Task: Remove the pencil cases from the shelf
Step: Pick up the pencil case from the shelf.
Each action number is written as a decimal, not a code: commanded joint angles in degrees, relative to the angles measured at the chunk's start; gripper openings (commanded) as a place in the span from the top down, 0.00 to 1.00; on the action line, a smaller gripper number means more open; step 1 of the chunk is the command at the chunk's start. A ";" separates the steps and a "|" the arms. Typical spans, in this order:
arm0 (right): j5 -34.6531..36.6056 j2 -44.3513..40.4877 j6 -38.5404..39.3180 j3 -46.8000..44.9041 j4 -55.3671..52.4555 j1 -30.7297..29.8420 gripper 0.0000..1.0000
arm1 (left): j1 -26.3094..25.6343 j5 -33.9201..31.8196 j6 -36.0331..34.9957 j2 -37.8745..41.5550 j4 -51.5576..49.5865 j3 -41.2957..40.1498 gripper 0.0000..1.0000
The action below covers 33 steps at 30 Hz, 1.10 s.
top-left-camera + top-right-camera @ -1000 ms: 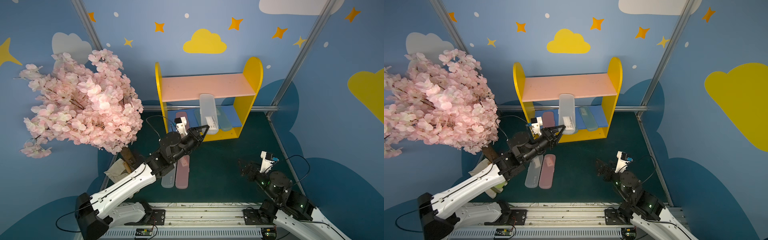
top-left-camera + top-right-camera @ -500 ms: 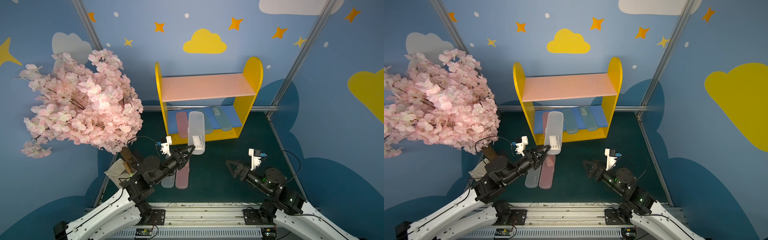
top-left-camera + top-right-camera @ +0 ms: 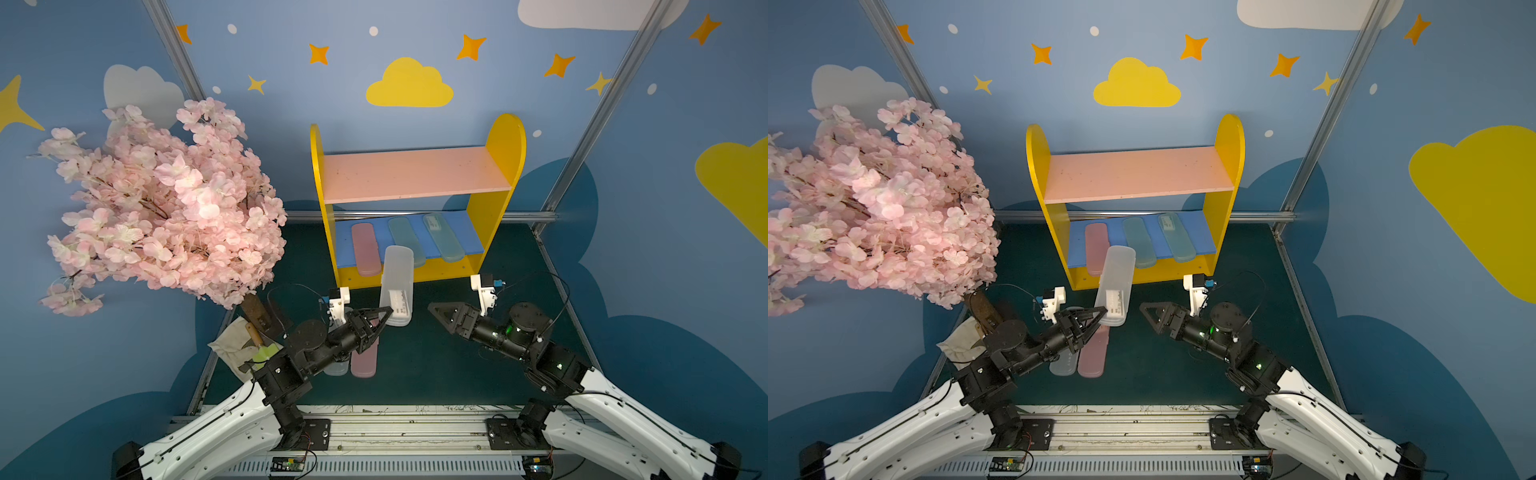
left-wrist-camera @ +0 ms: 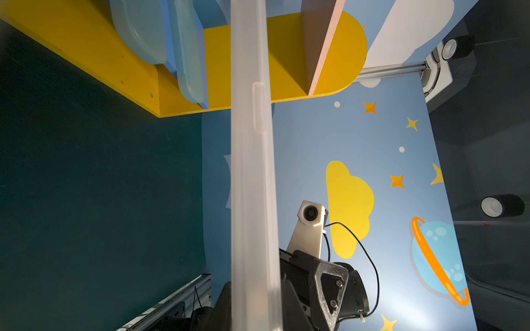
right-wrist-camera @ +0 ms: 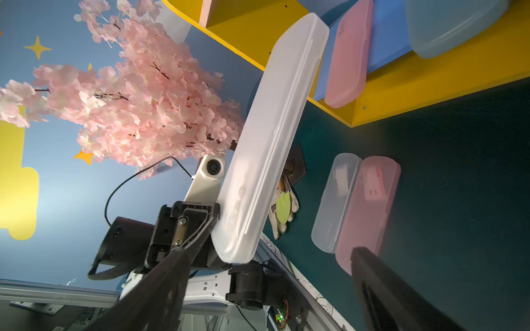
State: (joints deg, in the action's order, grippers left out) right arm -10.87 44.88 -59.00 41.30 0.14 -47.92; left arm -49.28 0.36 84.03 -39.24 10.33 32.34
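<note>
Top view: blossom tree (image 3: 158, 208) beside shelf (image 3: 505, 139)

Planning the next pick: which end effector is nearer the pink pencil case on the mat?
Left. The left end effector, holding a frosted pencil case, hangs over the pink pencil case; the right end effector is off to its side.

Dim cool light, bowed edges, blurred foreground

Your left arm (image 3: 232, 419) reaches forward from the rail, and the left gripper (image 3: 386, 313) is clamped on the near end of a frosted clear pencil case (image 3: 397, 282). Your right arm (image 3: 602, 399) angles inward, and the right gripper (image 3: 435, 309) has its jaws spread wide and holds nothing.
</note>
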 commanded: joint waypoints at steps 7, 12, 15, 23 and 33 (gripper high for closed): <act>-9.16 8.40 -8.02 3.07 8.72 3.31 0.16 | -0.38 1.92 0.63 1.56 2.94 -0.52 0.97; -9.21 10.80 -8.52 4.27 10.86 3.41 0.21 | -0.39 2.70 0.47 0.84 3.50 -0.17 0.97; -9.84 12.43 -8.85 5.34 11.48 3.51 0.23 | -0.39 3.56 0.51 0.11 4.23 0.14 0.97; -11.31 16.36 -10.17 7.20 13.18 3.62 0.31 | -0.48 4.29 -0.09 -0.74 4.84 1.10 0.97; -11.29 18.10 -11.94 7.39 15.76 4.12 0.56 | -0.62 5.22 -0.26 -1.47 5.49 1.14 0.97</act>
State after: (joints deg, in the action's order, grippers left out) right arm -21.58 62.59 -70.30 46.94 12.69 -44.16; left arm -49.63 4.51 85.01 -40.73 12.95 31.99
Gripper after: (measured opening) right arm 0.456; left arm 0.216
